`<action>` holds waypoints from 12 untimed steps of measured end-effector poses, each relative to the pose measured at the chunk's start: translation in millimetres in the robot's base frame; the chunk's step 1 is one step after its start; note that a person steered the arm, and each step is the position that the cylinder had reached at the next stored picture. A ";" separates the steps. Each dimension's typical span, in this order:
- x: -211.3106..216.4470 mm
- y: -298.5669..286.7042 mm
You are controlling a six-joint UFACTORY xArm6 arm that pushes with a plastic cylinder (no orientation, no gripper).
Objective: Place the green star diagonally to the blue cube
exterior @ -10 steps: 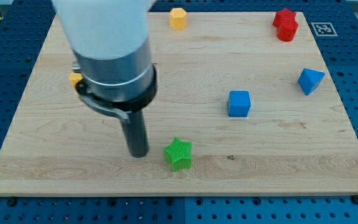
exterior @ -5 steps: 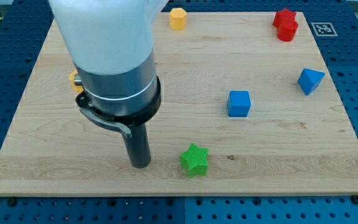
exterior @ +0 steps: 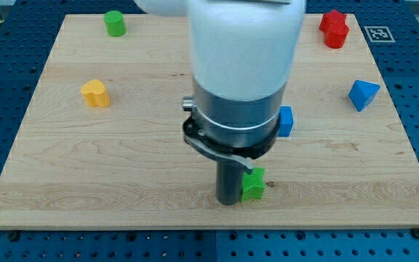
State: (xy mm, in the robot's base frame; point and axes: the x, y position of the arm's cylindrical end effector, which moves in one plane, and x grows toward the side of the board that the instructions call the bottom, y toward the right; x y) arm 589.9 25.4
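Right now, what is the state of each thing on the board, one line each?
My tip: down on the board, touching the green star's left side.
Green star: upright, partly hidden by the rod.
Blue cube: partly hidden behind the arm.
Blue block: free.
Red block: free.
Yellow block: free.
Green block: free.

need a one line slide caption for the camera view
My tip presses against the left side of the green star, below the partly hidden blue cube.

Green star [exterior: 253, 185], blue cube [exterior: 286, 121], red block [exterior: 334, 29], yellow block [exterior: 95, 94], pale wooden board [exterior: 64, 167].
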 end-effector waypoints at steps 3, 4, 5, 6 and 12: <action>-9.9 -18.4; -10.5 -15.7; -12.2 4.0; -14.0 33.3; -58.7 94.4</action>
State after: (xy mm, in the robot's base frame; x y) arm 531.2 119.8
